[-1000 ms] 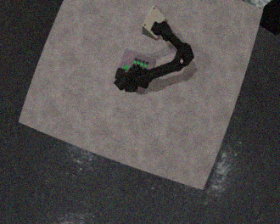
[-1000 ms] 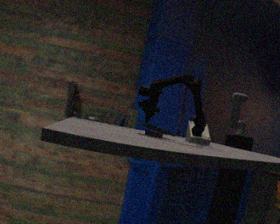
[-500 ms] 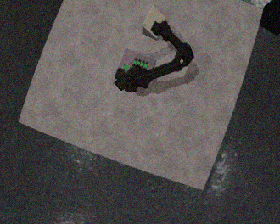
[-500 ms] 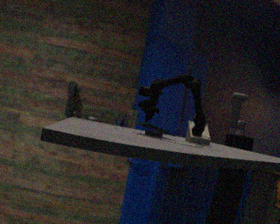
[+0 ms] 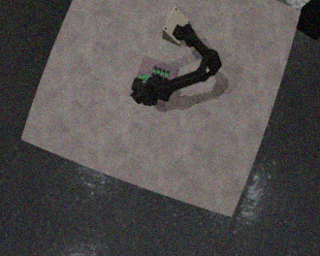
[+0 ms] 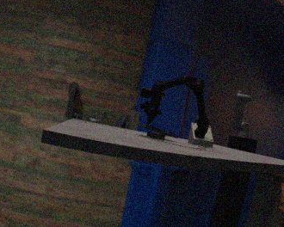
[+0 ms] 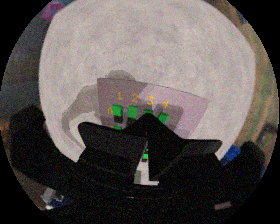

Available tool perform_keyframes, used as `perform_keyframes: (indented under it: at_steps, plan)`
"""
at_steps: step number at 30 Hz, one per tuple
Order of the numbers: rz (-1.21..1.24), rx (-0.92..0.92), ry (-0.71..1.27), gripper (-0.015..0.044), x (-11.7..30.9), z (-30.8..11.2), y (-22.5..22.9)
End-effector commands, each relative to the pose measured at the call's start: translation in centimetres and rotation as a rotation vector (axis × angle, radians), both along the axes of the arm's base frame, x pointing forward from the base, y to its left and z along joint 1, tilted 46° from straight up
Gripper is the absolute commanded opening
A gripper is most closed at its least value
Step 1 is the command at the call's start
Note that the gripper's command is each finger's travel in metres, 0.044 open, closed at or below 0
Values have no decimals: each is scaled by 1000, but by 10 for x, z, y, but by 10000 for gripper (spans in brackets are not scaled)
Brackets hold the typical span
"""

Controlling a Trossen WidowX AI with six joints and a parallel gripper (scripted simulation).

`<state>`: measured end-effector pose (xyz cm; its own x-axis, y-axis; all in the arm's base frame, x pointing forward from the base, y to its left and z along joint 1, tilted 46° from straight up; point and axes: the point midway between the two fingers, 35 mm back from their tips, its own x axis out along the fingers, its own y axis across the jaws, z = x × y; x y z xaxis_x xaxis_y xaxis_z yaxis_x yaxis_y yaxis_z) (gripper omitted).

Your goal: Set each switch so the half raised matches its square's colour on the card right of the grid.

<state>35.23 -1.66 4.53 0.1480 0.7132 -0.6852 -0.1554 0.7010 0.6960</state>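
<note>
The switch panel [image 5: 145, 63] [image 6: 156, 136] [image 7: 107, 86] lies on the table, pinkish, partly in shadow. In the wrist view yellow marks 1 to 4 and A show on it. Below them green and dark switch A1 [image 7: 117, 111], switch A2 [image 7: 132, 112] and switch A4 [image 7: 163, 118] are visible; A3 is mostly covered. A nearer row shows only as a sliver of green. Which halves are raised is too small to tell. My gripper [image 6: 151, 120] [image 7: 147, 115] is shut and empty, above the panel; its fingers hide the nearer switches. I cannot make out the card.
The pale table [image 5: 135, 152] [image 6: 98, 132] [image 7: 150, 45] carries the panel and the arm. The arm stands on a beige wedge-shaped base [image 5: 174, 16] behind the panel. A black block [image 5: 316, 16] stands beyond the table's corner.
</note>
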Motion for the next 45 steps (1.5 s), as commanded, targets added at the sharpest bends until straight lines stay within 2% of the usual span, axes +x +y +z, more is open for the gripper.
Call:
perform_keyframes:
  at_steps: [1, 16, 22, 35, 39, 45]
  plan:
    - [-3, 7, 5, 0, 0, -2, 1]
    - [-3, 7, 5, 0, 0, -3, 3]
    - [-21, 9, -11, 0, -12, 41, -45]
    - [-21, 8, -12, 0, -9, 25, -61]
    - [-5, 5, 4, 0, -2, 4, -38]
    - [-3, 5, 5, 0, -2, 2, -36]
